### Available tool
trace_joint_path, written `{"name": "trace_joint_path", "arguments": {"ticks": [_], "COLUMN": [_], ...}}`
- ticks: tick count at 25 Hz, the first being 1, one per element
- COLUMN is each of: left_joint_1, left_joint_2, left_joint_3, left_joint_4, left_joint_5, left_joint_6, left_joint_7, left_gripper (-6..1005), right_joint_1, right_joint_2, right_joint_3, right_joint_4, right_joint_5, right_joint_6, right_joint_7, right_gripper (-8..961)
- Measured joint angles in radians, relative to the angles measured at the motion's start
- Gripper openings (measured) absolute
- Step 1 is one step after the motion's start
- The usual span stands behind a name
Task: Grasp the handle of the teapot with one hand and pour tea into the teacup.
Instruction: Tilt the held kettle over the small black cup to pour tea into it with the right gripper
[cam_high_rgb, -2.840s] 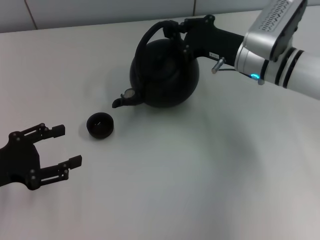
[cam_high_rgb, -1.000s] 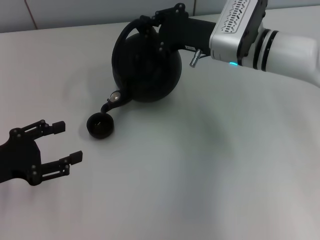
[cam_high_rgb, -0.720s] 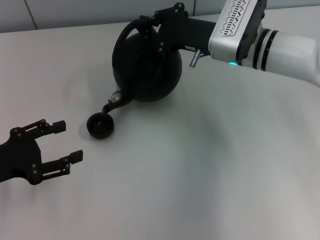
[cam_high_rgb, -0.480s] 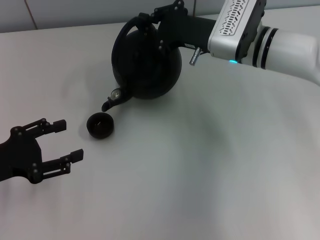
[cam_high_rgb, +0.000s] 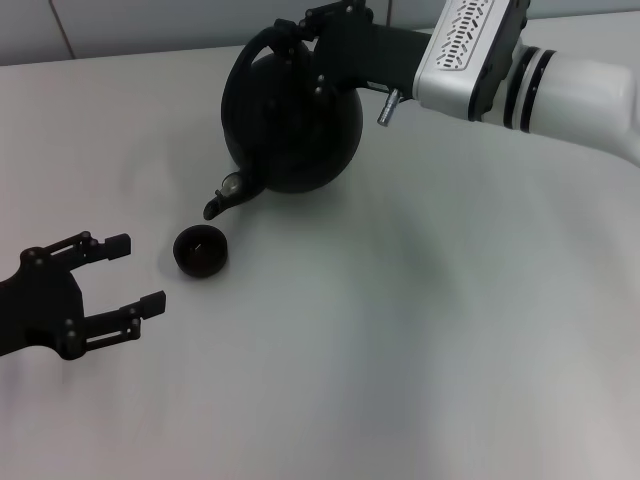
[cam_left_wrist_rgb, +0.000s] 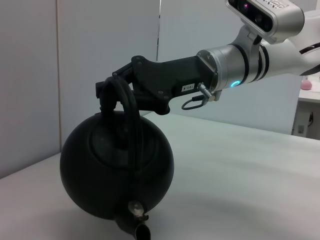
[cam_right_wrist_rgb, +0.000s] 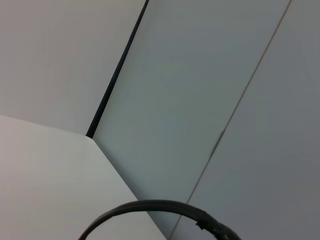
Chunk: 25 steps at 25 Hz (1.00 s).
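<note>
The round matte-black teapot (cam_high_rgb: 295, 125) hangs tilted from my right gripper (cam_high_rgb: 305, 25), which is shut on its arched handle (cam_high_rgb: 250, 48). The spout (cam_high_rgb: 218, 203) points down and to the left, a little above and behind the small dark teacup (cam_high_rgb: 200, 250) on the table. My left gripper (cam_high_rgb: 135, 272) is open and empty, held above the table, left of the cup. The left wrist view shows the teapot (cam_left_wrist_rgb: 115, 175), the handle (cam_left_wrist_rgb: 132, 130), the spout (cam_left_wrist_rgb: 141, 230) and the right gripper (cam_left_wrist_rgb: 107, 92) on the handle's top. The right wrist view shows only the handle's arc (cam_right_wrist_rgb: 150, 205).
The white table (cam_high_rgb: 420, 330) stretches wide to the front and right. A pale wall (cam_high_rgb: 150, 25) runs along the table's back edge. My right arm (cam_high_rgb: 540, 70) reaches in from the upper right.
The teapot was carried left to the cup with its spout dipped at the cup's rim. In the last second it rose slightly, lifting the spout off the cup. The left gripper barely moved.
</note>
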Motion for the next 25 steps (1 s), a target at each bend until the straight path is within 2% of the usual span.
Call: {"name": "trace_joint_path", "arguments": {"ticks": [25], "left_joint_1": [-0.003], "left_joint_2": [0.000], "left_joint_3": [0.000], "left_joint_4": [0.002], "left_joint_5": [0.000], "left_joint_6": [-0.004], "left_joint_7": [0.000], "left_gripper": [803], "right_joint_1": [0.008], "right_joint_2": [0.001], "right_joint_3": [-0.062], "right_joint_4": [-0.028], "right_joint_5": [-0.002], "right_joint_6": [0.002], "right_joint_7": [-0.008], "right_gripper": [106]}}
